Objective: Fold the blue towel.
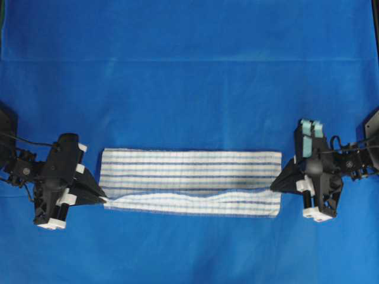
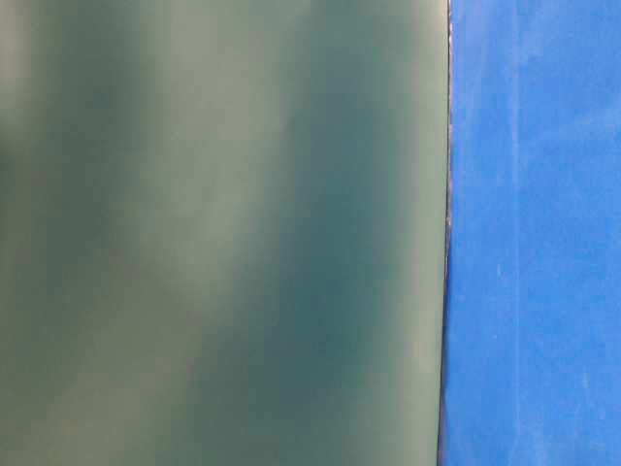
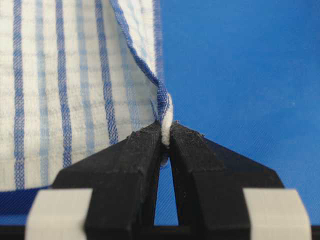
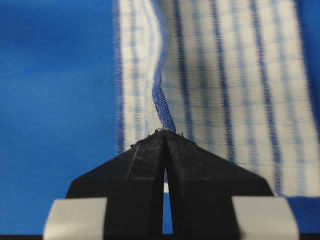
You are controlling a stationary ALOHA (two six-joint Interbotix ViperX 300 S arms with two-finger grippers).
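- The fingertips (image 3: 150,137) of the left gripper (image 3: 166,134) were pressed together on a bunched edge of the blue-striped white towel (image 3: 75,90), with a small white roll of cloth squeezed between the 2 black tips.
- The fingertips (image 4: 182,145) of the right gripper (image 4: 165,132) were likewise pinched on the towel's hem at the opposite end, and the tips met with almost no gap.
- In the overhead view the blue-striped white towel (image 1: 189,180) lay as a long, narrow folded band across the middle of the blue sheet (image 1: 189,71), its long sides running left to right.
- The left gripper (image 1: 105,200) held the towel's near-left corner, and the right gripper (image 1: 273,187) held the right end near the band's near edge.
- Between the 2 grips, the near strip of the towel rose in a wavy ridge, and the far strip lay flat with its stripes straight.
- Both arms sat low at the sides of the sheet, the left one at the left edge and the right one at the right edge, each pointing inward toward the towel.
- The table-level view showed only a blurred grey-green surface (image 2: 213,233) beside a strip of the blue sheet (image 2: 534,233); neither the towel nor a gripper appeared there.
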